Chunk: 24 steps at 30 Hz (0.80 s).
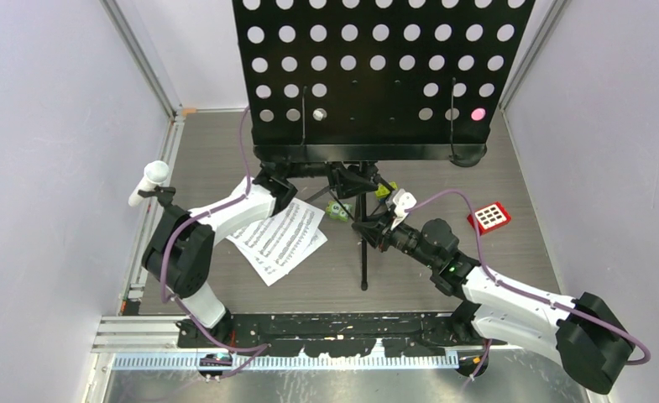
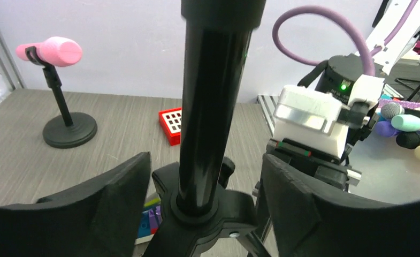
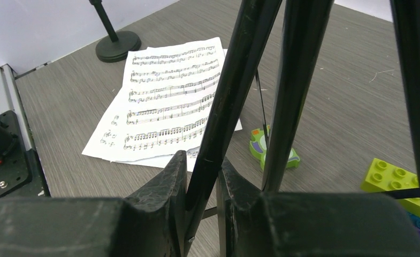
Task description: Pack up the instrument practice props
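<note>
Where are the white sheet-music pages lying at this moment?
In the top view the sheet-music pages lie flat on the table, left of centre, just left of the music stand's tripod leg and beside the green toy block.

Counter (image 1: pixel 510 273), grey wood-grain, carried: white sheet-music pages (image 1: pixel 279 241) lying flat left of centre; small red keypad (image 1: pixel 489 217) at right; green toy blocks (image 1: pixel 337 210) beside the black tripod legs (image 1: pixel 363 260) standing mid-counter; one round black mount base (image 1: pixel 468 156) at back right, another base (image 3: pixel 117 45) beyond the pages.
</note>
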Each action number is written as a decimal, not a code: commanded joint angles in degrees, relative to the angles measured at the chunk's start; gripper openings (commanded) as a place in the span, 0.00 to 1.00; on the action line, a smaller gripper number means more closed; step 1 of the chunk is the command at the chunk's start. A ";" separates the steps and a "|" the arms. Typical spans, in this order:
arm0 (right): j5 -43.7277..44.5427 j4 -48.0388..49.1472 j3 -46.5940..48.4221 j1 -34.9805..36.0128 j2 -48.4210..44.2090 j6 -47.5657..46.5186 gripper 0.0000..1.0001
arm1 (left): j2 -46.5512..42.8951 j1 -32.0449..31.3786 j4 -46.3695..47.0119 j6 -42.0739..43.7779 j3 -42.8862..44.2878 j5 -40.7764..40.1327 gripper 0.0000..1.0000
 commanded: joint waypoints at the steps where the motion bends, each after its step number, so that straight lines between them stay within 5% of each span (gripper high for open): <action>1: 2.08 8.88 0.98 0.22 -3.37 -8.47 0.01 | -0.68 -0.24 1.83 -3.40 -1.57 -0.58 0.82; 17: 4.33 3.41 0.56 0.23 -6.52 -8.79 0.01 | -9.57 2.07 1.34 -0.44 -8.00 -6.40 0.89; 24: 4.44 2.90 0.96 0.26 -7.00 -9.24 0.01 | -15.53 2.57 -4.13 4.66 -14.29 -8.34 0.79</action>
